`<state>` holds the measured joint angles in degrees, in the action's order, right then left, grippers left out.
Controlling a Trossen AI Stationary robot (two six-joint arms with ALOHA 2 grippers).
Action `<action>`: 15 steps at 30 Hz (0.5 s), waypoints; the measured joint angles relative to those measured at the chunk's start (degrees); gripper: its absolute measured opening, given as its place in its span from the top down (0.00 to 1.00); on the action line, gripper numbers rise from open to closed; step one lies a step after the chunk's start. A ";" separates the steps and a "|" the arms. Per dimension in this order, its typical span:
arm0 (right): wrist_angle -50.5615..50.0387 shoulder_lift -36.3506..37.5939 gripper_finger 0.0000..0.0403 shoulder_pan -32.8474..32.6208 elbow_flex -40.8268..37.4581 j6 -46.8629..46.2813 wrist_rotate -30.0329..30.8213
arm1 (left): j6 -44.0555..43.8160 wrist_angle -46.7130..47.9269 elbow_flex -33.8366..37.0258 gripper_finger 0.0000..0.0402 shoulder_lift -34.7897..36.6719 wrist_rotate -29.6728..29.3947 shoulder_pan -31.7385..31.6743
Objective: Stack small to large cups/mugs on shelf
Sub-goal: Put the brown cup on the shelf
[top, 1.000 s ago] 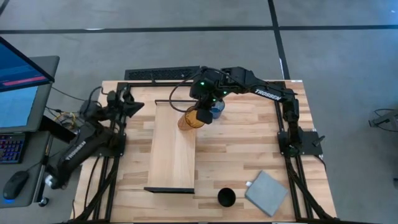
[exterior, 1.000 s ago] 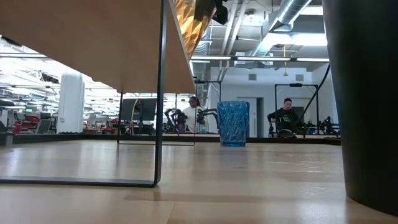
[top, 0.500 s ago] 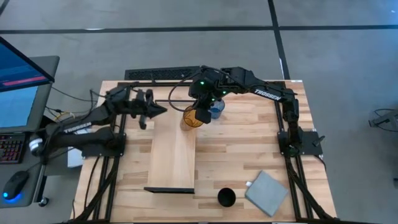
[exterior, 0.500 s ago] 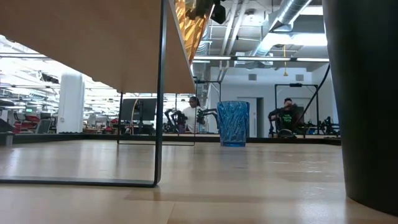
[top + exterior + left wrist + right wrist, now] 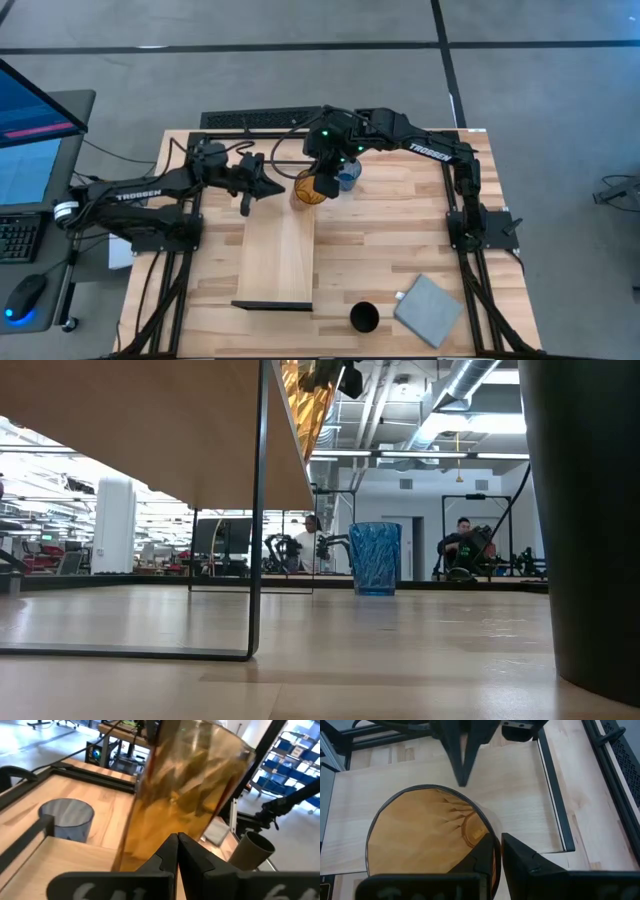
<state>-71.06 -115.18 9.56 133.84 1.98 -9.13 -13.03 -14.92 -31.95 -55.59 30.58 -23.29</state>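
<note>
My right gripper [image 5: 498, 847] holds the translucent amber cup [image 5: 308, 188] over the far right part of the light-wood shelf [image 5: 280, 240]. My left gripper [image 5: 272, 187] is shut and points level at the amber cup [image 5: 185, 790] from the table's left, its tips very close to the cup's wall; I cannot tell whether they touch. The blue cup [image 5: 348, 179] stands on its base on the table, just right of the amber one. Near the table's front edge the black cup [image 5: 364, 318] stands on its base. My right gripper pinches the amber cup's wall at the rim [image 5: 492, 836], one finger inside the cup and one outside. The fingers come slanting down from the table's far right. The cup's mouth faces up and the cup is tilted; whether its base touches the shelf is hidden.
A flat grey square pad [image 5: 430, 308] lies at the table's near right corner. The shelf's dark frame [image 5: 255, 510] stands on the table. A monitor and keyboard [image 5: 30, 150] sit left of the table. People sit in the room beyond the table [image 5: 460, 545].
My left arm has swung from the table's left edge toward the right, over the shelf's far end, and now points at the amber cup. The right gripper and the amber cup have kept still.
</note>
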 joint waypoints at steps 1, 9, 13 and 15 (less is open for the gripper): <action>0.05 0.00 0.86 0.00 0.02 0.00 0.00 | 0.00 -0.13 -0.09 1.00 0.04 0.01 0.27; 2.10 -0.02 0.86 0.33 0.00 0.00 0.02 | -0.07 0.17 -0.12 1.00 0.09 -1.49 1.93; 2.50 -0.08 0.85 0.33 0.00 0.00 0.00 | -0.09 0.28 -0.12 1.00 0.09 -1.76 2.08; 2.80 -0.42 0.85 0.33 0.04 0.00 -0.04 | -0.43 0.61 -0.12 1.00 0.09 -1.76 2.08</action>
<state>-68.26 -115.60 9.89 133.88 1.98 -9.17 -13.46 -14.31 -32.08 -55.51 28.82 -21.21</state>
